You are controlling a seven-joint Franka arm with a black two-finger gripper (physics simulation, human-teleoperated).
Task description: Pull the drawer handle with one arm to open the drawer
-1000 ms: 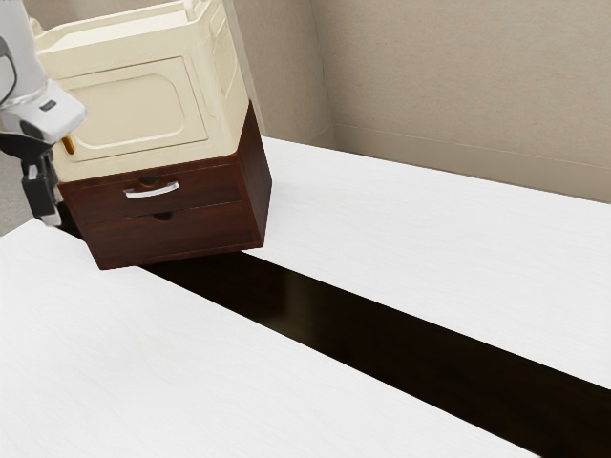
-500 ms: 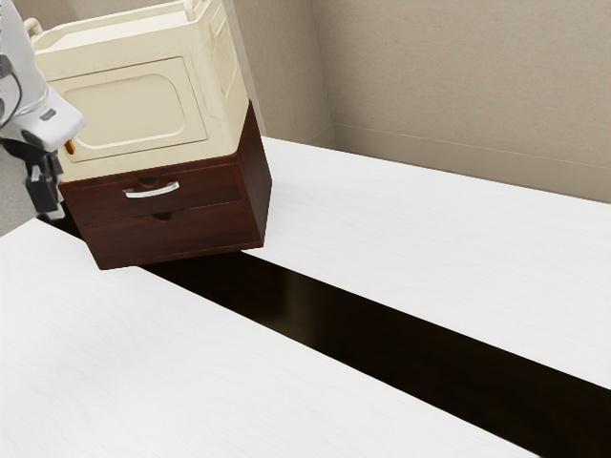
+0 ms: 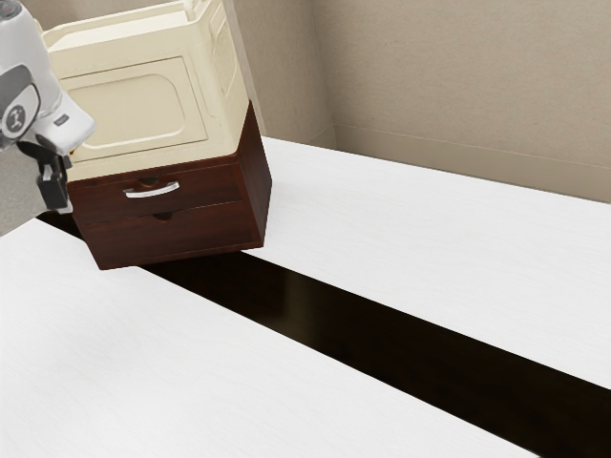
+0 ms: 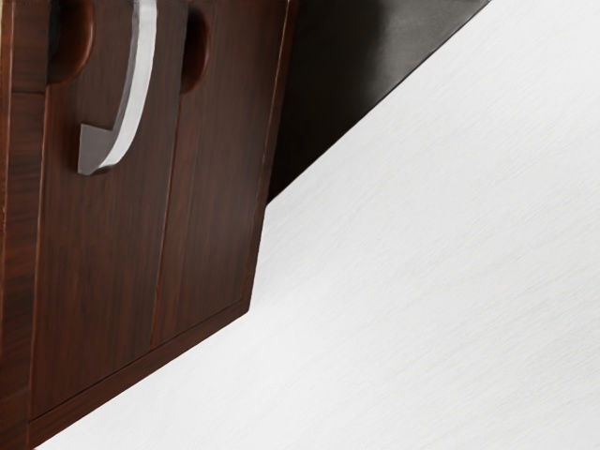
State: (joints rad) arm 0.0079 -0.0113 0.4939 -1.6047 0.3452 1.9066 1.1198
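Drawer cabinet [image 3: 181, 234], dark reddish-brown with streaked wood grain; handle [image 3: 153, 192], silvery; box [image 3: 143, 110] above, plain cream — worktop [image 3: 410, 248], white with faint fine streaks, a near-black band [image 3: 315, 315] running in from its edge; arm [image 3: 24, 52], white and grey; gripper [image 3: 59, 202], mostly black — walls [image 3: 458, 76], beige

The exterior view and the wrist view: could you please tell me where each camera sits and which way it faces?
Exterior view: at the arm's side, looking down across the white tabletop toward the cabinet and wall; the arm enters at the exterior view's left, with its claw.
Wrist view: carried at the arm's end, looking obliquely down past the cabinet's front and silver handle to the tabletop.
Shared: cabinet front, handle, tabletop and dark strip.
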